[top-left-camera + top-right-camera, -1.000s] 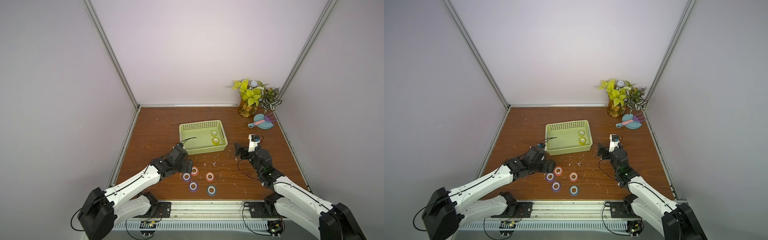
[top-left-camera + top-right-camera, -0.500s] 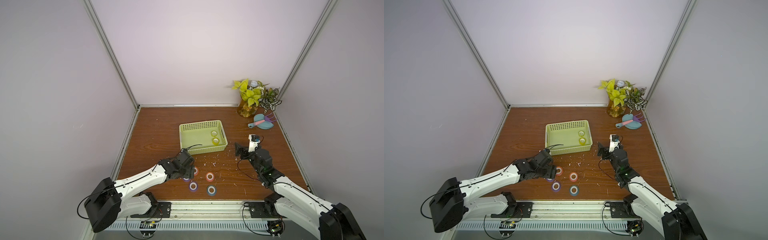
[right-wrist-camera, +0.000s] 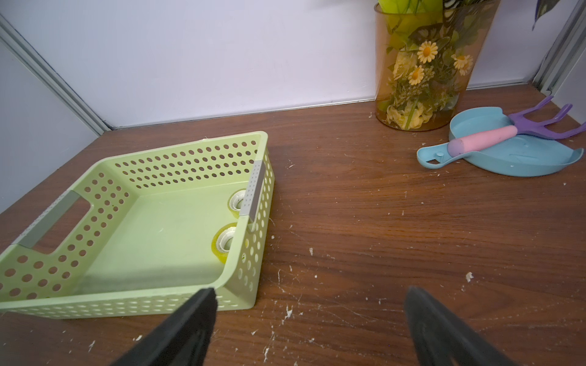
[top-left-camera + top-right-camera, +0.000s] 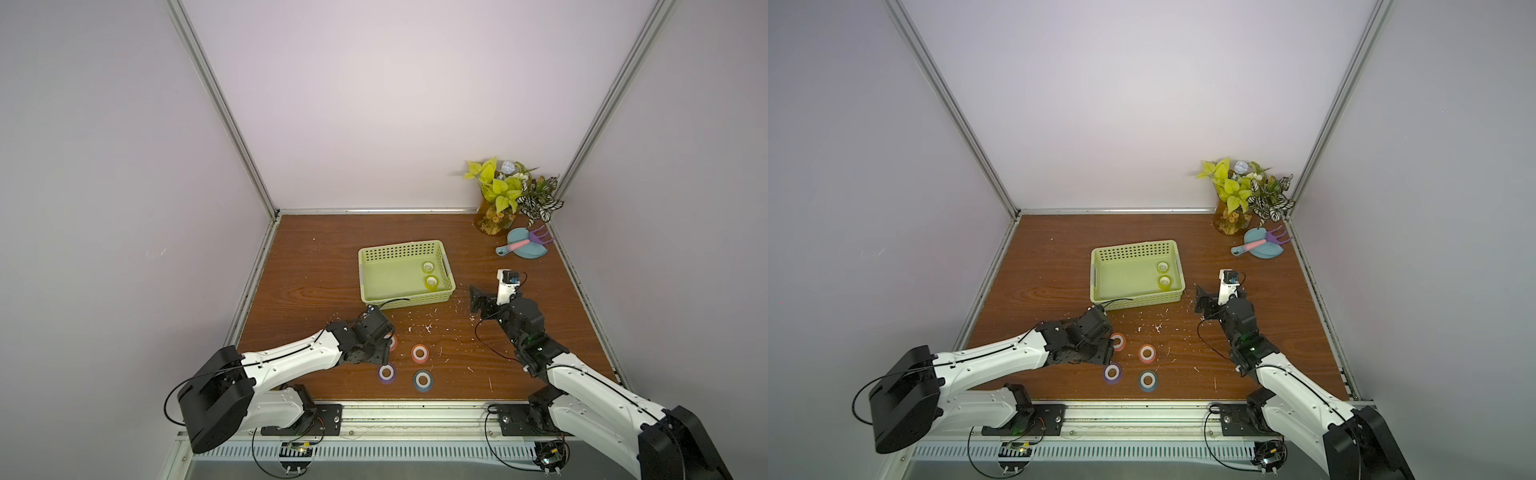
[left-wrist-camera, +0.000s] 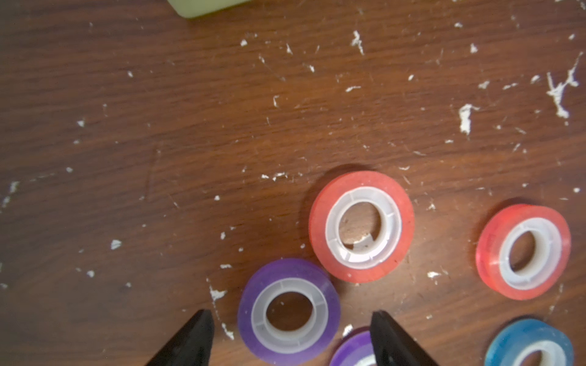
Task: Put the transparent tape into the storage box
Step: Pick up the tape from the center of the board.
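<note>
My left gripper (image 5: pixel 291 314) is open and straddles a purple roll of transparent tape (image 5: pixel 288 312) lying flat on the table, with a gap on each side. A second purple roll (image 5: pixel 358 351) lies partly behind one finger. Two orange-red rolls (image 5: pixel 361 226) (image 5: pixel 523 252) and a blue one (image 5: pixel 529 343) lie close by. In a top view the left wrist hides the straddled roll. The storage box (image 4: pixel 405 249) holds two yellow rolls (image 4: pixel 428 266) (image 4: pixel 431 281). My right gripper (image 3: pixel 310 291) hangs open and empty beside the box's near right corner.
A vase of plants (image 4: pixel 496 216) stands in the far right corner. A blue dustpan (image 4: pixel 525 247) with a pink and purple rake lies in front of it. White flecks are scattered over the wooden table. Walls close in three sides.
My left arm has moved from the box's front edge toward the table's front and down over the group of rolls, now covering one purple roll. The right arm has not moved.
</note>
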Controlling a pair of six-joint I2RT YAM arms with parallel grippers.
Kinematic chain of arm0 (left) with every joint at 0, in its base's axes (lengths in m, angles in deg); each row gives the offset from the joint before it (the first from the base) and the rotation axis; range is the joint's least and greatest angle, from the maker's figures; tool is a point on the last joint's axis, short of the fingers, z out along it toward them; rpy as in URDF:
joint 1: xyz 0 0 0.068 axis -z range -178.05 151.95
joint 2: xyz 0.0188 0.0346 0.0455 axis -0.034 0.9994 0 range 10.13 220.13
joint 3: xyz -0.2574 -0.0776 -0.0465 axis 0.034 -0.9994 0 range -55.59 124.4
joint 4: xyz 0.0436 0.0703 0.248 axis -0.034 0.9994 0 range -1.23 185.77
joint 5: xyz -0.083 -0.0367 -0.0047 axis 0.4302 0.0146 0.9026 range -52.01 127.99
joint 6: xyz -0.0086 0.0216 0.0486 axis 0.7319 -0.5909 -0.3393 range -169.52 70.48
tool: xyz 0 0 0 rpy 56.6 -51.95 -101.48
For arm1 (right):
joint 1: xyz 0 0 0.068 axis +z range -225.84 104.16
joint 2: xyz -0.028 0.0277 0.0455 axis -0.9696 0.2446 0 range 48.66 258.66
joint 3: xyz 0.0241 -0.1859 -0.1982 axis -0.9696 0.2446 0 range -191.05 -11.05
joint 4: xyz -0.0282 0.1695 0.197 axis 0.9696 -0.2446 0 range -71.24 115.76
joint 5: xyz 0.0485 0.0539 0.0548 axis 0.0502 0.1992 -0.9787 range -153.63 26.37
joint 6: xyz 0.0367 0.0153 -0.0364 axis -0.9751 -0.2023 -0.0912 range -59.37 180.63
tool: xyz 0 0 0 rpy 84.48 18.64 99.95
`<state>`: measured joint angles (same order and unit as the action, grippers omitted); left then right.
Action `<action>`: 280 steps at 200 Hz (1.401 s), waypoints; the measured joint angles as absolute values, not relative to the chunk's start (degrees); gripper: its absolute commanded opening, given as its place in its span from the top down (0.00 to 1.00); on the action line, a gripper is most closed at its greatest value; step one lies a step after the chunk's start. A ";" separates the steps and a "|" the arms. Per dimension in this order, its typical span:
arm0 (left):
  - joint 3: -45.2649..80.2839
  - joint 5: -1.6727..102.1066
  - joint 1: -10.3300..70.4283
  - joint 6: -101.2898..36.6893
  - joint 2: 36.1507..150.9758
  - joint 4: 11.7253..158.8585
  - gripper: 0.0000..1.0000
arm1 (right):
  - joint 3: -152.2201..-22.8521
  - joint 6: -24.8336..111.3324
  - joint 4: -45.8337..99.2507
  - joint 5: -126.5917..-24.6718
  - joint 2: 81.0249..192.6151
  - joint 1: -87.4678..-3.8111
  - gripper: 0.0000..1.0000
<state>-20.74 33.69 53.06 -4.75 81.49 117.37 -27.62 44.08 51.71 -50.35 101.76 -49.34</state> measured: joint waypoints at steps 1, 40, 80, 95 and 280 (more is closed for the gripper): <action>-20.74 33.69 53.08 -4.75 81.51 117.40 0.24 | -27.62 44.08 51.71 -50.35 101.74 -49.34 0.01; -21.31 33.69 53.41 -3.98 81.86 117.40 0.26 | -27.41 44.08 51.69 -50.33 101.76 -49.34 0.01; -21.38 33.65 53.67 -3.76 82.78 117.37 0.28 | -27.41 44.08 51.69 -50.33 101.76 -49.34 0.01; -21.38 33.65 53.67 -3.74 83.19 117.37 0.29 | -27.41 44.08 51.69 -50.33 101.76 -49.34 0.01; -20.04 29.82 54.68 -3.87 87.37 117.70 0.46 | -27.41 44.08 51.67 -50.11 101.74 -49.34 0.01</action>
